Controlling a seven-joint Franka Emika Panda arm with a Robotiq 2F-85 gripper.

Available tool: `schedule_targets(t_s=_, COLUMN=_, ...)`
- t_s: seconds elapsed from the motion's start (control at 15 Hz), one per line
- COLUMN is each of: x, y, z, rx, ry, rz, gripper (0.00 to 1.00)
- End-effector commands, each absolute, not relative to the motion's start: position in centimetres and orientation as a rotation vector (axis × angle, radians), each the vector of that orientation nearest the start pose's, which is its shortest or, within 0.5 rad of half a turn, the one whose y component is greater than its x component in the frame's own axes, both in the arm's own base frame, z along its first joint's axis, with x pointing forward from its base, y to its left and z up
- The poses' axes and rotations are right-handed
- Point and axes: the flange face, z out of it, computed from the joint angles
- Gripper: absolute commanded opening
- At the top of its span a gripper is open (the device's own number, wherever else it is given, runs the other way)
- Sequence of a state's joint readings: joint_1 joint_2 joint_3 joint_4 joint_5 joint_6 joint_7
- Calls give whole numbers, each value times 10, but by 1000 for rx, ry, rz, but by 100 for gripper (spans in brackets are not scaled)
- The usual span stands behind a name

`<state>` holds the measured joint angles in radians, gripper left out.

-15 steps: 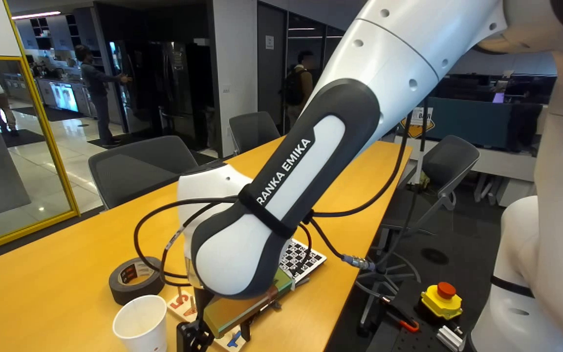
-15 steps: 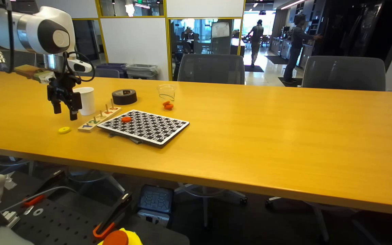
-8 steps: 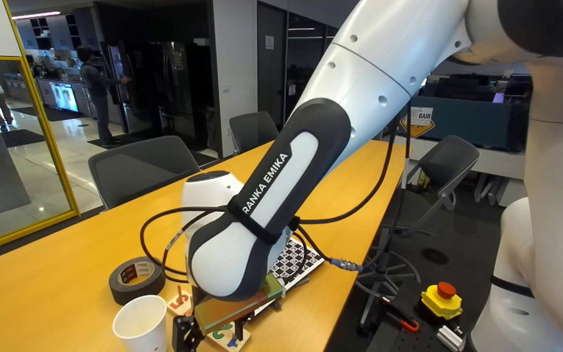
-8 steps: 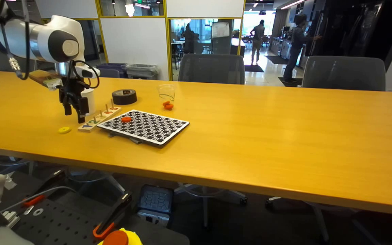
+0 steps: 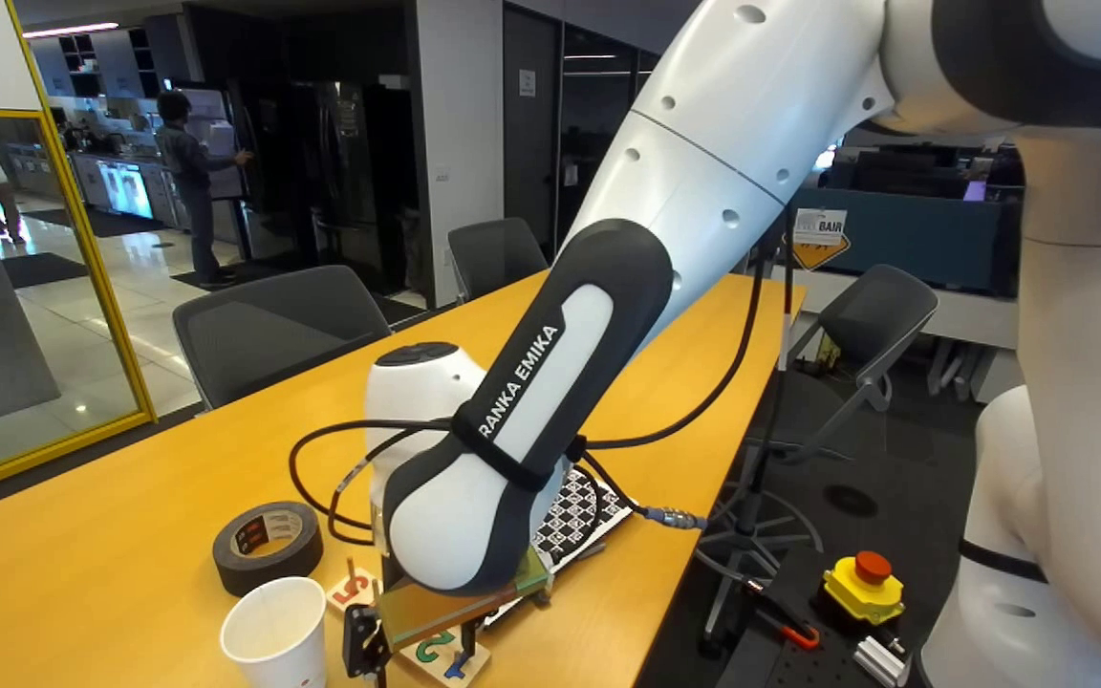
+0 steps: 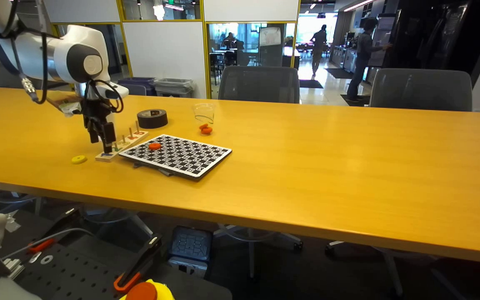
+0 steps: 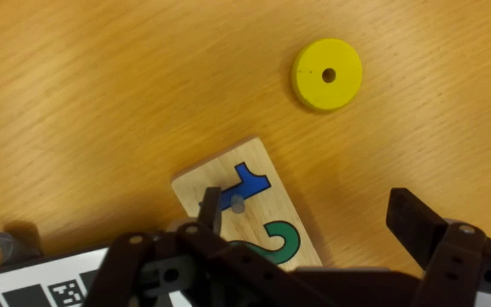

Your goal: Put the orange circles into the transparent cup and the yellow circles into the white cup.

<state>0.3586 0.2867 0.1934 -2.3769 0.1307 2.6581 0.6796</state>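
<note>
- State: my end effector (image 7: 305, 202) is released, fingers (image 7: 411, 221) spread wide, grasping nothing.
- Target, I judge: the yellow disc (image 7: 328, 87), flat on the surface (image 7: 113, 85), at 12 o'clock from my fingertips in the wrist view, not yet between them.
- Hazard: the number board (image 7: 264, 204) lies at 7 o'clock from the disc. One fingertip overlaps it in that view, beside a peg (image 7: 238, 204); clearance cannot be told.
- Method: travel toward 12 o'clock first; descend only when both fingers straddle the disc over bare surface.
- The disc is low, so I should go nearly to the surface and close gently across its full width, lest it skid.
- Afterwards: lift above peg height, carry to the white cup (image 5: 275, 640), at 9 o'clock from me in an exterior view, and let go over mid-mouth.
</note>
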Motion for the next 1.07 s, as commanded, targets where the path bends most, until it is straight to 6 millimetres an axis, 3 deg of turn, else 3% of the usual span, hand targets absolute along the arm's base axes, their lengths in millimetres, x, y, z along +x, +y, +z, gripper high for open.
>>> schedule_targets(t_s=0.0, x=425, y=275, z=211, rx=-3075, ry=458, rz=31, gripper=100)
schedule_targets(t_s=0.53, x=407, y=294, z=210, rx=-3147, ry=608, rz=42, gripper=100)
schedule_targets(t_s=1.0, x=399, y=307, z=211, rx=-3089, ry=569, rz=98, gripper=100)
